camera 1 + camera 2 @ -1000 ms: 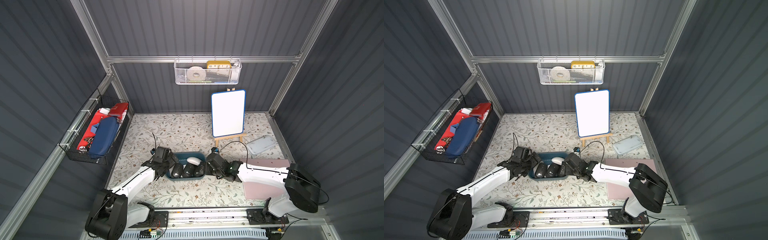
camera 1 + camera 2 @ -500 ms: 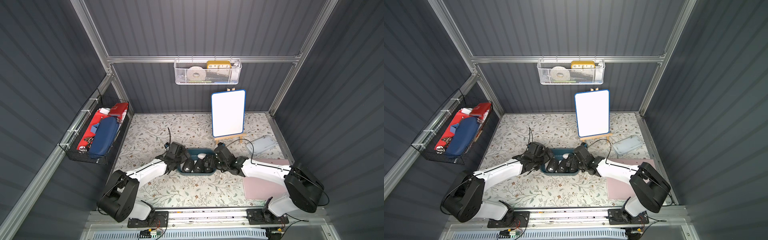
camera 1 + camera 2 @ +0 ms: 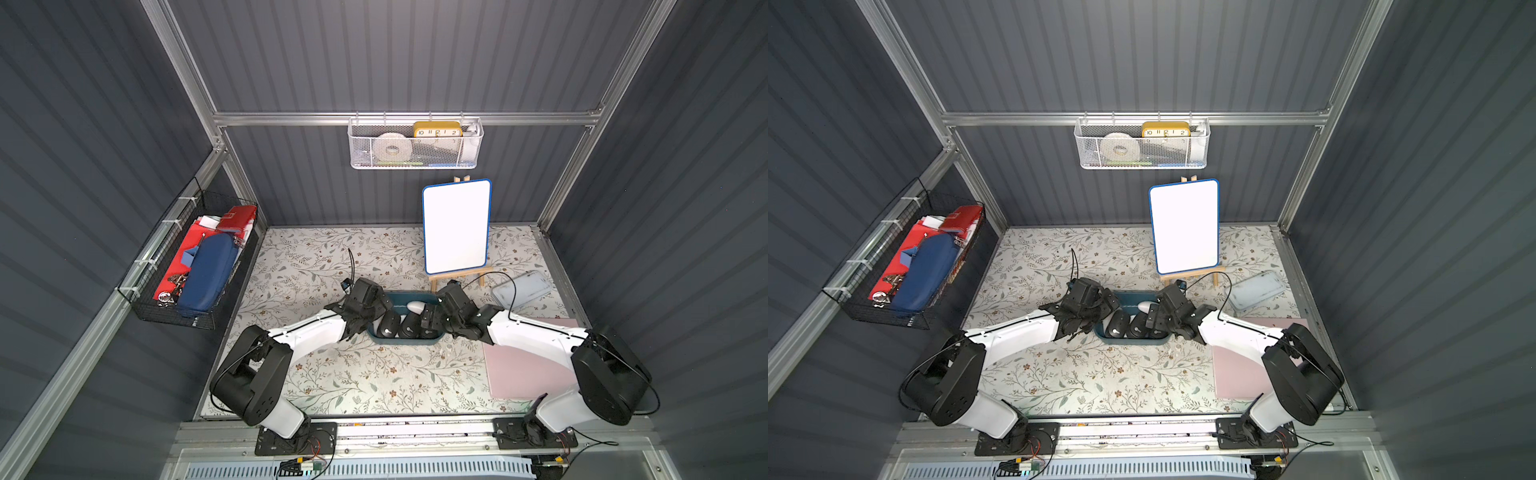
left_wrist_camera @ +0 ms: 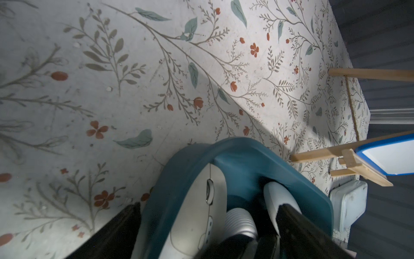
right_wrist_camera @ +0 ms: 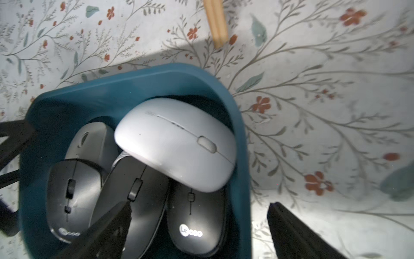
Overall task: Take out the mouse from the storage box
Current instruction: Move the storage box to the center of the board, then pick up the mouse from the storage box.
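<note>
The storage box [image 3: 402, 341], a dark teal tub, sits mid-table in both top views and holds several mice. A white mouse [image 5: 177, 143] lies on top of three black mice [image 5: 195, 219] and a grey mouse [image 4: 197, 201]. My left gripper [image 3: 376, 311] is open at the box's left end. In the left wrist view its jaws straddle the end wall, one finger [image 4: 116, 231] outside and one inside. My right gripper [image 3: 434, 318] is open at the right end, one finger [image 5: 289, 231] outside over the table and the other above a black mouse. Neither holds anything.
A whiteboard on a wooden easel [image 3: 456, 226] stands just behind the box. A pale blue lid [image 3: 525, 289] and a pink mat [image 3: 528, 365] lie to the right. A white mesh basket [image 3: 415, 143] hangs on the back wall, a black wire basket [image 3: 195, 266] on the left wall.
Both arms have stretched farther out over the table. The grippers and the box between them now sit a little more to the right and back. Both grippers stay open.
</note>
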`<state>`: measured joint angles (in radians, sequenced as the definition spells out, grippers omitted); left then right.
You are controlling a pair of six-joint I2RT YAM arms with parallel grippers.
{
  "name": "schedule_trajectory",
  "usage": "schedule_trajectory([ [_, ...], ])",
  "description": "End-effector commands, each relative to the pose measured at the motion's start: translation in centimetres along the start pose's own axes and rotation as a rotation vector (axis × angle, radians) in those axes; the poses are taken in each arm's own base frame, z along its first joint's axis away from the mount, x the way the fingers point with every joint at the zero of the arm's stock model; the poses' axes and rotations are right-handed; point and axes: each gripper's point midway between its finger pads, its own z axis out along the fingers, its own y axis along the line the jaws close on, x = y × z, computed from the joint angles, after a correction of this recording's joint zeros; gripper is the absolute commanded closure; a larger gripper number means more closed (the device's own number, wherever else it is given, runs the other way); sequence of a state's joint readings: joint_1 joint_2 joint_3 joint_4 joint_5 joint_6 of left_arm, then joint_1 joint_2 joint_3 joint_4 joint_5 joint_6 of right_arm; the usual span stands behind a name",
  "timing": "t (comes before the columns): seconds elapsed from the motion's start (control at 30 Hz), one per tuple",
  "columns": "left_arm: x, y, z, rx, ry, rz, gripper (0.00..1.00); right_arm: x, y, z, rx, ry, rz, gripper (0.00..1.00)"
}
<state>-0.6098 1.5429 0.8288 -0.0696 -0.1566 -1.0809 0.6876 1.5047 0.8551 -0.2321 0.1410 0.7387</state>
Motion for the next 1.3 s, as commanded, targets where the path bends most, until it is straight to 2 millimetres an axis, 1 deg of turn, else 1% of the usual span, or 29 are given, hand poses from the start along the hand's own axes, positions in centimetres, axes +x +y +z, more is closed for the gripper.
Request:
schedule_trajectory([
  [0.0,-1.8,0.5,-2.4,-0.072,-0.087,0.031,0.01,-1.8,-3.0,-2.3,0.180,-0.059,-0.122,0.01],
  [0.03,-2.4,1.0,-3.1,-0.098,-0.114,0.043,0.01,-2.1,-3.1,-2.8,0.189,-0.068,-0.155,0.01],
  [0.07,-2.8,1.3,-3.7,-0.114,-0.137,0.056,0.01,-2.1,-2.8,-3.1,0.171,-0.066,-0.197,0.01],
  [0.13,-3.7,1.6,-5.2,-0.130,-0.185,0.083,0.01,-2.0,-1.6,-3.7,0.121,-0.060,-0.286,0.03],
  [0.2,-4.5,2.1,-6.5,-0.148,-0.229,0.092,0.01,-2.0,-0.5,-4.5,0.118,-0.069,-0.397,0.04],
  [0.27,-5.0,2.6,-7.6,-0.158,-0.271,0.088,0.01,-1.7,1.0,-4.6,0.108,-0.071,-0.519,0.04],
  [0.3,-5.3,2.8,-8.1,-0.155,-0.291,0.083,0.01,-1.6,1.4,-4.5,0.122,-0.075,-0.579,0.04],
  [0.33,-5.6,2.8,-8.7,-0.146,-0.310,0.079,0.01,-1.5,1.7,-4.3,0.143,-0.082,-0.625,0.04],
  [0.4,-5.9,3.0,-9.4,-0.140,-0.335,0.068,0.01,-0.9,1.5,-4.0,0.166,-0.039,-0.707,0.04],
  [0.47,-6.0,3.1,-10.0,-0.125,-0.352,0.059,0.01,-1.2,1.9,-3.9,0.162,-0.049,-0.759,0.04],
  [0.53,-5.9,3.4,-10.3,-0.124,-0.360,0.056,0.01,-1.1,2.7,-3.7,0.124,-0.041,-0.795,0.04],
  [0.6,-5.9,3.7,-10.3,-0.128,-0.364,0.053,0.00,-1.1,3.9,-3.2,0.077,-0.040,-0.836,0.04],
  [0.67,-5.9,3.8,-10.4,-0.133,-0.366,0.056,0.01,-1.1,4.3,-2.6,0.075,-0.011,-0.866,0.05],
  [0.7,-5.9,3.9,-10.4,-0.138,-0.367,0.057,0.00,-0.8,3.9,-2.2,0.085,0.023,-0.884,0.07],
  [0.8,-6.0,4.3,-10.4,-0.146,-0.378,0.048,0.01,-0.7,3.6,-1.2,0.087,0.066,-0.916,0.17],
  [0.83,-5.9,4.4,-10.4,-0.142,-0.379,0.046,0.01,-0.7,3.5,-1.0,0.077,0.076,-0.921,0.21],
  [0.9,-5.8,4.4,-10.4,-0.137,-0.379,0.045,0.00,-0.7,3.4,-0.7,0.070,0.092,-0.922,0.26],
  [1.0,-5.9,4.4,-10.4,-0.138,-0.380,0.051,0.01,-0.9,3.1,-0.2,0.089,0.092,-0.934,0.27],
  [1.27,-5.7,4.7,-10.3,-0.142,-0.379,0.053,0.01,-1.0,1.9,1.9,0.176,0.136,-0.985,0.29],
])
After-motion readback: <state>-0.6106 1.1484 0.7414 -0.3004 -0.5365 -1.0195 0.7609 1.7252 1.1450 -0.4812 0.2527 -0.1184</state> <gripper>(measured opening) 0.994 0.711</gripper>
